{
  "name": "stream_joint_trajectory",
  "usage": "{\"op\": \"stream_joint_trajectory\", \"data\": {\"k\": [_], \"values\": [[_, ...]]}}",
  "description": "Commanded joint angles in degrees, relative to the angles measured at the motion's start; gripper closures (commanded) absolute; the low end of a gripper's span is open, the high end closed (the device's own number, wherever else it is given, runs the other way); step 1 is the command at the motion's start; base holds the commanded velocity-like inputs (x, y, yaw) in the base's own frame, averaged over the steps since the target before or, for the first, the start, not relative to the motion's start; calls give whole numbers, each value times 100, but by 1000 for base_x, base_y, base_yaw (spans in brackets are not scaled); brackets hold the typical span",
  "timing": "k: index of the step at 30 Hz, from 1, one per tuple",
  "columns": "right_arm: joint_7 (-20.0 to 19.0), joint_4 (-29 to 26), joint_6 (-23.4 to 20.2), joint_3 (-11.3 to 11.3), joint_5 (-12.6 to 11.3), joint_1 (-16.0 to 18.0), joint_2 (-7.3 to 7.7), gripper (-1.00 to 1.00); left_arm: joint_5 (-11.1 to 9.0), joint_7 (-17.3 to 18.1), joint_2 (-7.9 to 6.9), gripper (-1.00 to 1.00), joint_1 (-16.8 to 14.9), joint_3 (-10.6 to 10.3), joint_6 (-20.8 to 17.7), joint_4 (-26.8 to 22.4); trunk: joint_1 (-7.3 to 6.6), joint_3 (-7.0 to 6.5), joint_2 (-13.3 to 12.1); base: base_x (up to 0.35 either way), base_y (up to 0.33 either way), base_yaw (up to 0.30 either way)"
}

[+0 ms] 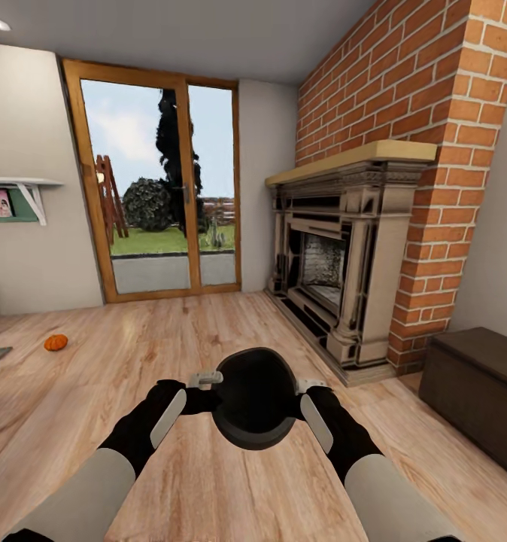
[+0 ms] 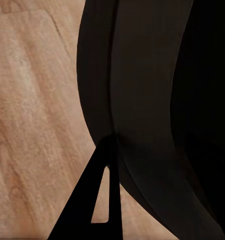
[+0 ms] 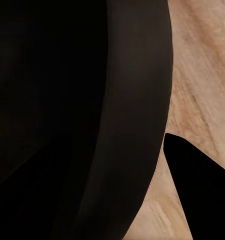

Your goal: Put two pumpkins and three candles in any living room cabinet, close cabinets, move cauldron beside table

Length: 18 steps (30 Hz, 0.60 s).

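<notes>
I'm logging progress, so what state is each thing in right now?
cauldron: lifted above the floor, held from both sides, mouth facing the camera.
left gripper: shut on the cauldron's rim.
right gripper: shut on the opposite rim.
pumpkin: lying on the floor, not yet stored.
cabinet: front looks closed.

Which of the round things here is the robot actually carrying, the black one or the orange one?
The black cauldron, held between the left gripper and right gripper. The orange pumpkin lies apart on the floor.

Brick fireplace [image 1: 336,271], glass door [image 1: 159,181], wall shelf [image 1: 16,197]
</notes>
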<state>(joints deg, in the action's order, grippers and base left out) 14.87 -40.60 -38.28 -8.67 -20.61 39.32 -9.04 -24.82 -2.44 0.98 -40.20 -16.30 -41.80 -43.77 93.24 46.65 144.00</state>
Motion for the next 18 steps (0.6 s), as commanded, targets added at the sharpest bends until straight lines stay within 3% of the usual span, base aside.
{"op": "stream_joint_trajectory", "data": {"k": [1,7,18], "values": [[51,-8,-12,-29,-89,6,7,100,-237,-28,-1,100,-5,-125,-12,-9,-2,5,4,-1,-147,289],[51,-9,-13,-29,-86,6,7,100,-234,-28,-1,100,-5,-123,-12,-9,-2,5,4,0,-107,289],[51,-9,-13,-29,-83,6,7,100,-234,-28,-1,100,-5,-96,-12,-9,-2,5,4,0,-10,289]]}}
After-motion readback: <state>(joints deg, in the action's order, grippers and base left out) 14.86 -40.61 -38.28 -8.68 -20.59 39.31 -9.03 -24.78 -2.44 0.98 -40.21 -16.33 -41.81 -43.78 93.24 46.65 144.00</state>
